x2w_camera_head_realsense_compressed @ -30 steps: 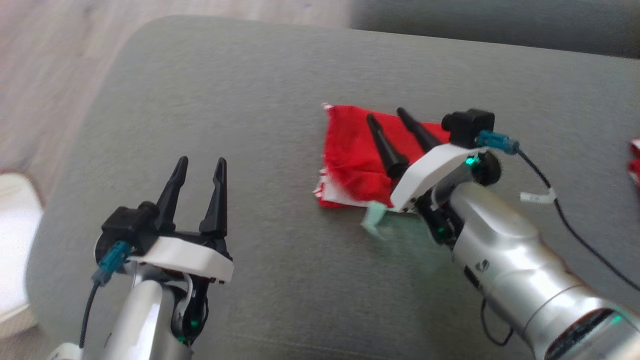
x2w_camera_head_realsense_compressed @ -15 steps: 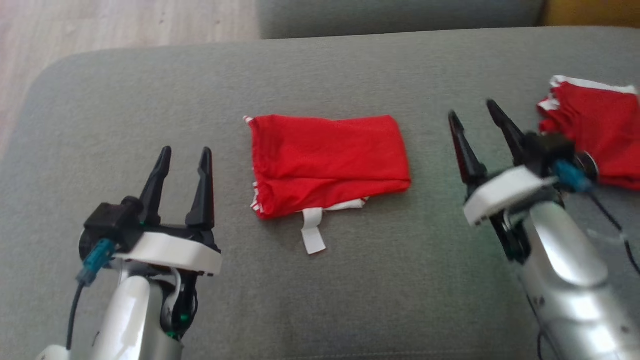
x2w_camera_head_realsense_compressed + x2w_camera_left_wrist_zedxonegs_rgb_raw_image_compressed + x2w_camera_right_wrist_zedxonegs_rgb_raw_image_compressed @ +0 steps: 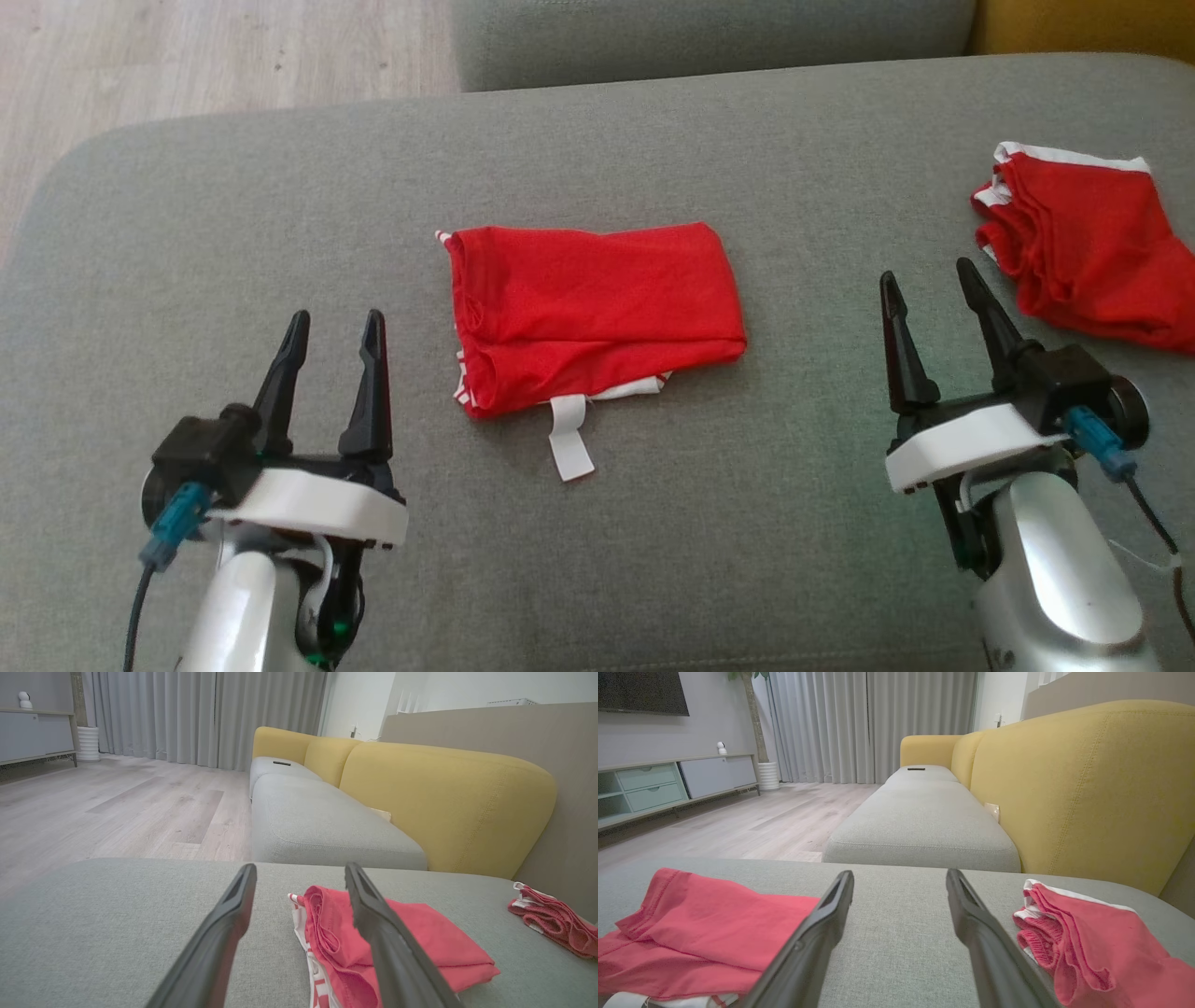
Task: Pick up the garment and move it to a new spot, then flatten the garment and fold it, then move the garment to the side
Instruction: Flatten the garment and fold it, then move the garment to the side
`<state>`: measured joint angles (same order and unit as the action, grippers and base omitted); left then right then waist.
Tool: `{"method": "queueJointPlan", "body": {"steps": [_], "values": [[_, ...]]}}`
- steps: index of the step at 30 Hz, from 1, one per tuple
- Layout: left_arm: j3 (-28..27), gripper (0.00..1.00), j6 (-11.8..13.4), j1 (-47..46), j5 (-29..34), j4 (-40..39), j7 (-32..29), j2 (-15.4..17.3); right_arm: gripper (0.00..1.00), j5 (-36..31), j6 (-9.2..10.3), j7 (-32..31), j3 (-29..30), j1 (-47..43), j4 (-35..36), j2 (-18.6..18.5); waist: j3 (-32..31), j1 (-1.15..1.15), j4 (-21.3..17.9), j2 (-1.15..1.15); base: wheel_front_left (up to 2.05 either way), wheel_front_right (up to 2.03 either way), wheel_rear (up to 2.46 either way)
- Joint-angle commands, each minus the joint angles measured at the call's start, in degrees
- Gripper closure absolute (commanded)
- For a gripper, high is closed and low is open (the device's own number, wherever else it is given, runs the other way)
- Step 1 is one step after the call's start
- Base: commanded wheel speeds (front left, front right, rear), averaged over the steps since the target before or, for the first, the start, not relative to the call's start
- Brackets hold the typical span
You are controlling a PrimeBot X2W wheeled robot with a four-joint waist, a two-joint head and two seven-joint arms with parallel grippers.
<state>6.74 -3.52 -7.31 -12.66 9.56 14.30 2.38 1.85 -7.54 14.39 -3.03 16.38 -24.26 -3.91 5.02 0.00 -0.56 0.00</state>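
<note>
A folded red garment (image 3: 593, 313) with white trim lies flat in the middle of the grey cushion, its white label (image 3: 569, 448) sticking out toward me. My left gripper (image 3: 336, 317) stands open to its left and nearer to me, holding nothing. Off to the right, apart from the cloth, my right gripper (image 3: 924, 271) is open too. In the left wrist view the garment (image 3: 420, 938) lies just right of the open left gripper (image 3: 299, 870). Seen from the right wrist, the garment (image 3: 700, 924) is left of the open right gripper (image 3: 899, 875).
A second red garment (image 3: 1083, 247) lies bunched at the far right of the grey cushion (image 3: 747, 523); it is also in the right wrist view (image 3: 1092, 947). Another grey cushion (image 3: 709, 37) and a yellow backrest (image 3: 1083, 28) lie beyond. Wooden floor (image 3: 187, 56) is at the far left.
My right gripper, which was over the folded garment a second ago, has drawn back to the right and stands apart from it. The head camera has also shifted, bringing the second garment into view.
</note>
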Motion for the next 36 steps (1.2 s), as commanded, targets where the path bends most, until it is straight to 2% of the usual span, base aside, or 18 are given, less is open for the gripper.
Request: {"method": "queueJointPlan", "body": {"steps": [1, 12, 18, 25, 30, 36], "values": [[-1.6, 0.0, 0.1, -1.6, 0.2, -2.2, 0.7, 0.5, 0.0, -0.5, 0.05, 0.6, -0.9, 1.2, 2.6, 0.9, -0.1, 0.0, 0.1, 0.0, 0.0, 0.0, 0.0], [-1.1, 0.0, -0.1, -1.5, 0.3, -2.0, 0.7, 0.5, 0.0, 0.1, 0.05, 0.6, -1.5, 0.7, 3.0, 1.0, 0.2, 0.0, 0.9, 0.0, 0.0, 0.0, 0.0], [0.1, 0.0, -0.6, -3.0, 0.3, -1.7, 0.7, 0.5, 0.0, -0.9, 0.05, -0.5, -1.9, 2.9, 0.9, 1.0, 2.9, 0.0, 2.5, 0.0, 0.0, 0.0, 0.0], [1.8, 0.0, -0.7, -5.5, -0.6, -1.4, 0.7, 0.5, 0.0, 4.3, 0.05, -6.7, -4.3, 8.6, -6.0, 1.0, 6.8, 0.0, 5.7, 0.0, 0.0, 0.0, 0.0], [3.1, 0.0, -0.5, -7.0, -1.3, -0.9, 0.7, 0.5, 0.0, 11.0, 0.05, -12.1, -5.7, 12.9, -12.9, 1.0, 8.5, 0.0, 8.3, 0.0, 0.0, 0.0, 0.0], [3.6, 0.0, -0.2, -7.3, -1.7, -0.5, 0.7, 0.5, 0.0, 16.9, 0.05, -14.9, -9.1, 15.7, -18.3, 1.0, 8.7, 0.0, 9.9, 0.0, 0.0, 0.0, 0.0]]}}
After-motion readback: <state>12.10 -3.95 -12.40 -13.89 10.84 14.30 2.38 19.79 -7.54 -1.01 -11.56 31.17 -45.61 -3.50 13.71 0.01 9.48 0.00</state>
